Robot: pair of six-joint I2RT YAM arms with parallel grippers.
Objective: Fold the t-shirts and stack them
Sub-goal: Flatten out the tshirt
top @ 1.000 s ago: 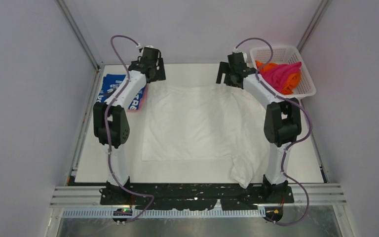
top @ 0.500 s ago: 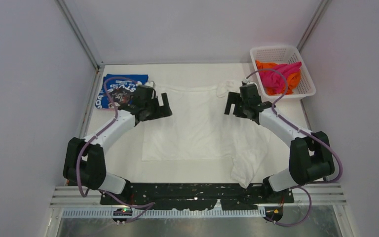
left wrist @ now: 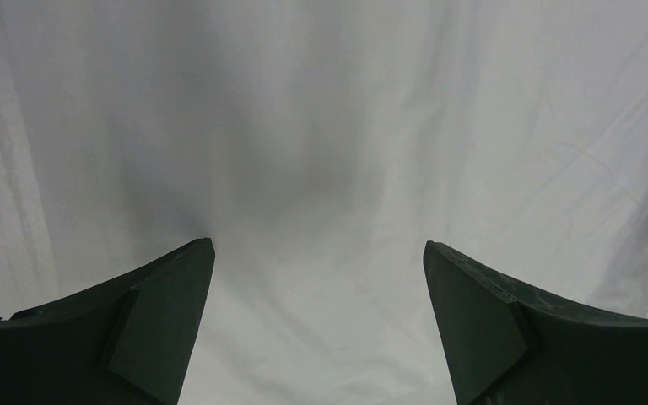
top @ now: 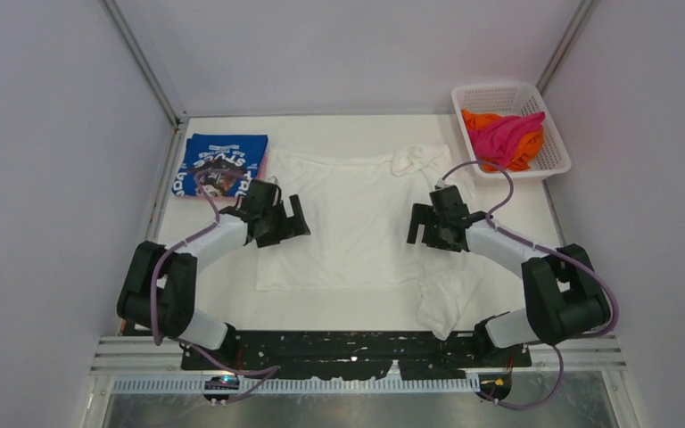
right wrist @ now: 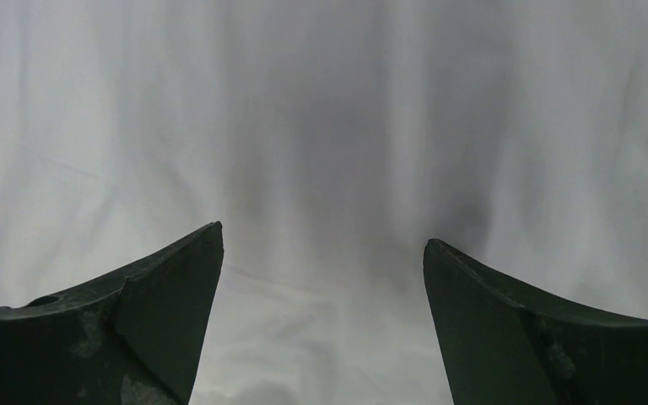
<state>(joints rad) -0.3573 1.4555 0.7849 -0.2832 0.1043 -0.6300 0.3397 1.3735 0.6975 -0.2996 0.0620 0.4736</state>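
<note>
A white t-shirt lies spread flat on the table, with a bunched sleeve at its far right and a loose fold hanging at the near right. My left gripper is open over the shirt's left side; in the left wrist view only white cloth shows between its jaws. My right gripper is open over the shirt's right side; in the right wrist view white cloth fills the frame. A folded blue t-shirt lies on a pink one at the far left.
A white mesh basket at the far right corner holds magenta and orange shirts. Grey walls enclose the table on three sides. The arm bases sit at the near edge.
Both arms have drawn back from the shirt's far edge toward the near side, now low over the shirt's middle. The far corners they were at now lie released on the table.
</note>
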